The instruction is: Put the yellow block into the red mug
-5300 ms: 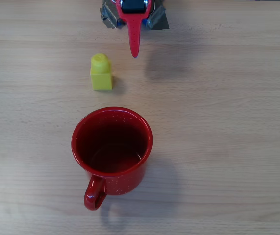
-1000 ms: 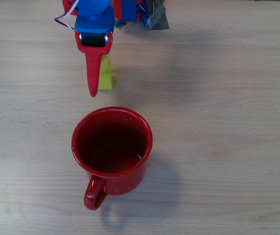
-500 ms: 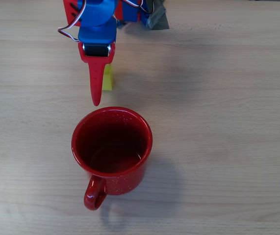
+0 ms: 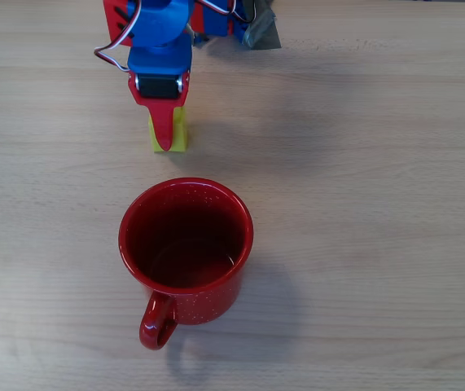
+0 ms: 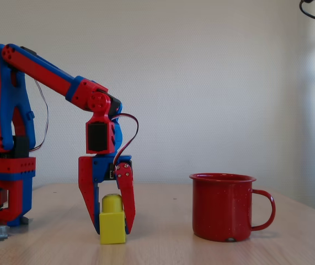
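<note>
Reading it near to far, as the overhead view lays it out for you:

Red mug: the red mug (image 4: 186, 251) stands upright at the near end of the table (image 4: 362, 204), mouth open and nothing inside, handle turned to the near edge. That keeps the handle clear of your line in from the far side.

Gap: a bare strip of wood separates the mug's far rim from the block. Near each other, not touching, so you have room to lift before crossing.

Yellow block: the yellow block (image 5: 112, 226) sits flat on the table, stud up, just beyond the mug. In the fixed view it is left of the mug, and the stud shows between the fingers.

Gripper: your gripper (image 5: 113, 223) is down over the block, pointing straight at the table, one finger on each side of it and tips almost on the wood. The jaws are part open, about the width of the block. They press on it now; the block still rests on the table, but I read it as gripped, not just framed.

Arm: the arm (image 5: 52, 77) reaches in from its base at the far edge, elbow high and wrist dropped vertical, which gives you a square, top-down bite.

Step in hand: gripping the block, I'd say. Keep the squeeze, lift above the rim, then bring it nearward over the mug.

Risk: an off-centre pinch could twist the block out.
</note>
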Controlling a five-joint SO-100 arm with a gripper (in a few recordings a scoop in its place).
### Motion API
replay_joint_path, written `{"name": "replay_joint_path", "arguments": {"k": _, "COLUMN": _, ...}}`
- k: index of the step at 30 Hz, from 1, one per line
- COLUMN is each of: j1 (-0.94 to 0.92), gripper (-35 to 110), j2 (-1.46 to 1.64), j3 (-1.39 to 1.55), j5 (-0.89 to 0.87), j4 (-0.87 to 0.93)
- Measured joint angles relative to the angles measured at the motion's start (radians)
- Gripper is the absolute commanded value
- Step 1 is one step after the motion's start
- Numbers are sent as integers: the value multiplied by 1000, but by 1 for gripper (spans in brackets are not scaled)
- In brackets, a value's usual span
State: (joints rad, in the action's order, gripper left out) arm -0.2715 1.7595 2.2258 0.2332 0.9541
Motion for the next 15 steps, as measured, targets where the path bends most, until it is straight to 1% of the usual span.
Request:
{"name": "replay_joint_path", "arguments": {"k": 6, "j1": 0, "gripper": 1, "j2": 0, "j3": 0, "j5": 0, "j4": 0}}
{"name": "replay_joint_path", "arguments": {"k": 9, "j1": -2, "gripper": 0, "j2": 8, "j3": 0, "j5": 2, "j4": 48}}
{"name": "replay_joint_path", "arguments": {"k": 15, "j1": 3, "gripper": 0, "j2": 178, "j3": 5, "j5": 0, "j4": 130}}
